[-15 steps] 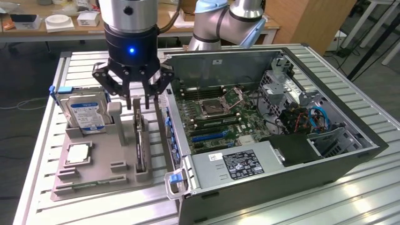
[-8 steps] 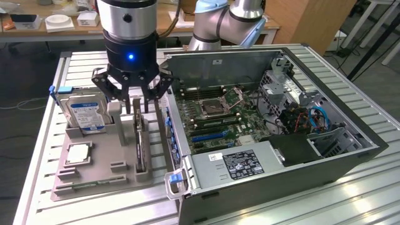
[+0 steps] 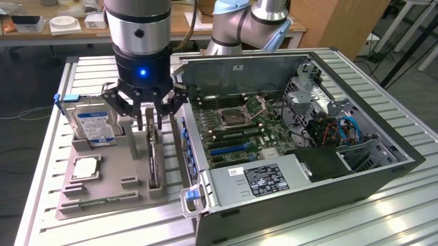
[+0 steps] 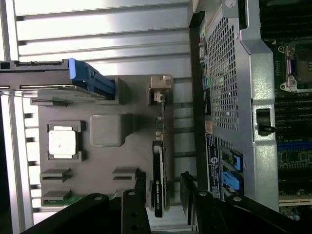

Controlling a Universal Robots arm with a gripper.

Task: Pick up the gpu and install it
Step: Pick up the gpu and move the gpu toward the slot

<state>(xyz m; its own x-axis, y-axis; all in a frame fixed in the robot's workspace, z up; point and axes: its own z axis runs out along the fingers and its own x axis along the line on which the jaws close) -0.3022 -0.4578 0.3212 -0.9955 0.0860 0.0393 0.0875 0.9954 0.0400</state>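
A robot arm [image 3: 140, 36] is hanging straight down over a grey parts tray [image 3: 113, 171] on the slatted bench [image 3: 89, 72]. Its pincer [image 3: 145, 115] is pointing at the gpu [image 3: 153, 161]. The job is barely under way. The gpu is not yet lifted and is standing on its long edge in a slot along the side of the tray nearest the open computer case [image 3: 308, 189]. Picking it up, carrying it across and seating it on the green board [image 3: 233, 128] inside the case are all left to do.

In the wrist view the pincer [image 4: 163, 192] is lining up over the black card [image 4: 158, 190]. It is partly open and gripping nothing, with one of its fingers [image 4: 140, 187] on either side of the card and a gap showing on both sides. The fingertips are hovering close above the card's top edge in the exterior view (whether they have reached its level is hard to judge from there).

The wrist is sitting upright with its blue light glowing. A silver hard drive [image 3: 92, 123] is resting in the same tray, well apart from the pincer on the exterior view's left.
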